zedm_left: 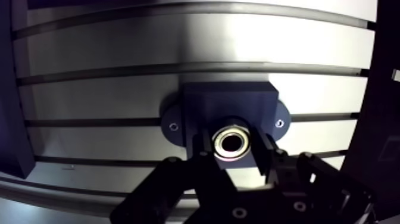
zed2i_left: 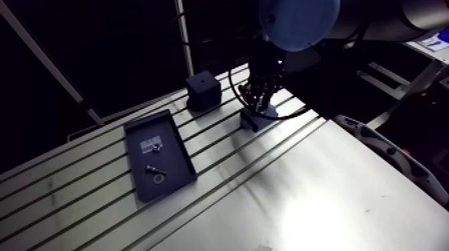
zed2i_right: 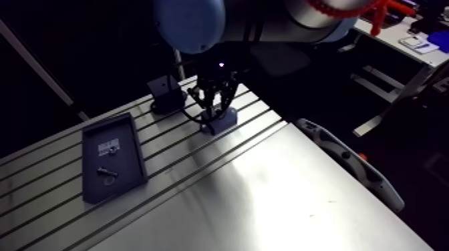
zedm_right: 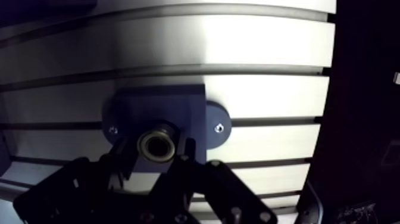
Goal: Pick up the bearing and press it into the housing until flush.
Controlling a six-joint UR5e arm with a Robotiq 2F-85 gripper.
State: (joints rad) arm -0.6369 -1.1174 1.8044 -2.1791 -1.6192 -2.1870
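Here the gripper (zedm_left: 233,146) clasps the bearing (zedm_left: 232,143) (a silvery ring) between its fingers, at the dark housing's (zedm_left: 229,101) bore, on the slotted table (zedm_left: 178,42).

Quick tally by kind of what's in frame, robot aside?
bearing: 1
housing: 1
tray: 1
dark cube: 1
screw: 1
ring: 1
Total: 6; bright speck in tray unclear, not counted.

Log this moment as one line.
step: insertion | gripper: shut on bearing | bearing: at housing bore, flushness unclear | tray: apart, on table
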